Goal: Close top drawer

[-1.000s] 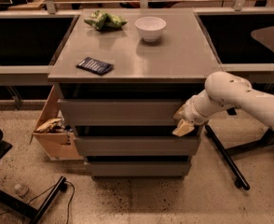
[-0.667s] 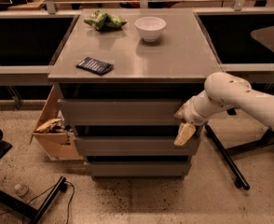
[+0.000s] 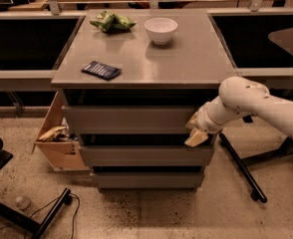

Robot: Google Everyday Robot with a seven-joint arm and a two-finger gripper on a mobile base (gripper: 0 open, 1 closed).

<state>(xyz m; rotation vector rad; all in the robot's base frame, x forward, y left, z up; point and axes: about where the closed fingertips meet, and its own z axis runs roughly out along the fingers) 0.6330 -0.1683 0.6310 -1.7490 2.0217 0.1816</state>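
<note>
The gripper (image 3: 196,136), its grip state unclear, sits at the top drawer's (image 3: 129,119) right end, where an off-centre push could jam it.

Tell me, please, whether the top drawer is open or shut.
Partly open. The top drawer sits under the countertop, only a dark strip above it. The gripper is at its right end.

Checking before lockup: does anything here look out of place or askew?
The top drawer stands partly out of the cabinet, with the hand at its right end. A wooden box juts askew from the cabinet's left side.
</note>
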